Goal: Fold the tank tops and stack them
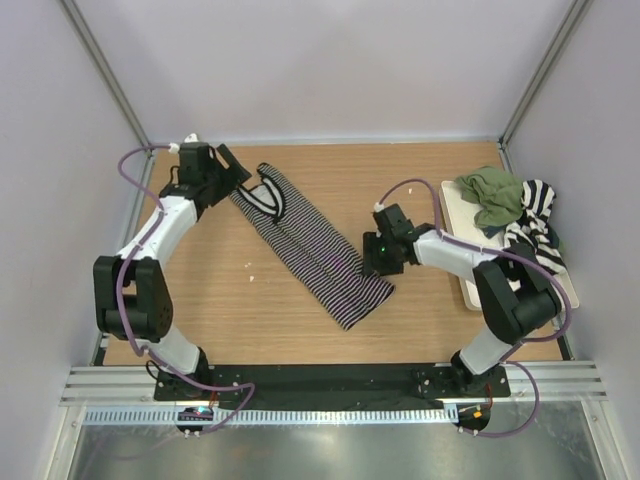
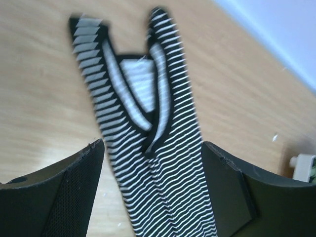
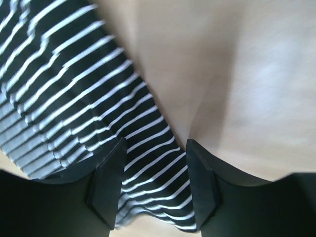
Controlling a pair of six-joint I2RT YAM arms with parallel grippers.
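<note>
Black fingers [image 2: 74, 192] of the left gripper [image 2: 152, 150] fill the bottom of the left wrist view. They stand wide apart, with the pinstriped tank top [image 1: 305, 245] lying on the table [image 1: 225, 290] between them. The gripper is open and pinches nothing. Beyond the fingers the top's two shoulder straps spread in a V around the scooped neckline.

The right gripper [image 3: 155, 153] is also open. Its two fingers are parted over the hem end of the same top, and the striped cloth lies flat beneath and between them rather than clamped.

From above, the pinstriped top is a long narrow band running diagonally across the wooden table. Its strap end is at the far left by the left gripper, and its hem is nearer the middle by the right gripper.

At the right edge sits a cream tray [image 1: 452, 205]. The olive green tank top [image 1: 492, 195] is bunched on the tray's far end. The broad-striped tank top [image 1: 535, 228] is crumpled just beside the olive one, touching it and partly hidden by the right arm.
</note>
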